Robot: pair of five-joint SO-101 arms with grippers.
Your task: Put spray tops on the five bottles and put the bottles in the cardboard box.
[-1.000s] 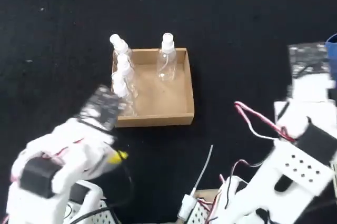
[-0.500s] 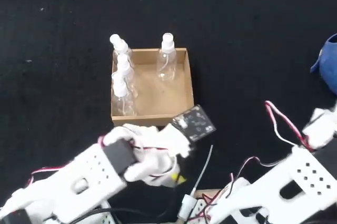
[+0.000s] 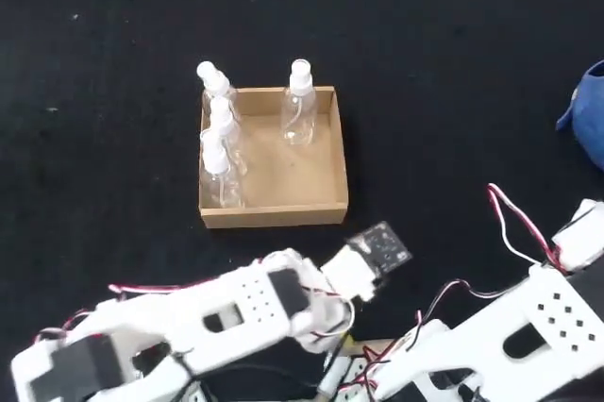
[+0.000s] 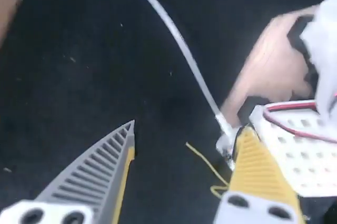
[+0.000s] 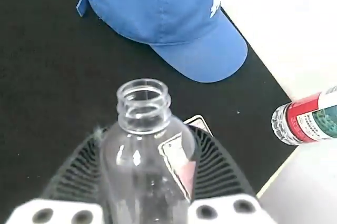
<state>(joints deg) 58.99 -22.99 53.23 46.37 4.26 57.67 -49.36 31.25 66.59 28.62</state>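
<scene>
The cardboard box (image 3: 335, 152) stands mid-table with several clear bottles (image 3: 298, 105) upright in it, each with a white spray top. My right gripper (image 5: 147, 135) is shut on a clear bottle (image 5: 143, 103) whose neck is bare and open. My left arm (image 3: 245, 303) lies across the table's front, below the box. In the left wrist view my left gripper (image 4: 181, 137) is open just above the black table. A loose spray top with its long thin tube (image 4: 176, 42) lies there, its head (image 4: 225, 135) close to one yellow finger (image 4: 253, 163).
A blue cap (image 5: 158, 13) lies at the table's right edge (image 3: 590, 119). A red-labelled bottle (image 5: 305, 116) is on the table, at its edge. A white part of the right arm, with wires (image 4: 303, 145), sits beside the spray top. The right arm (image 3: 528, 326) fills the front right corner.
My left arm has swung from the box's front left corner rightward along the table's front to the loose spray top. The right arm has drawn back toward the right corner.
</scene>
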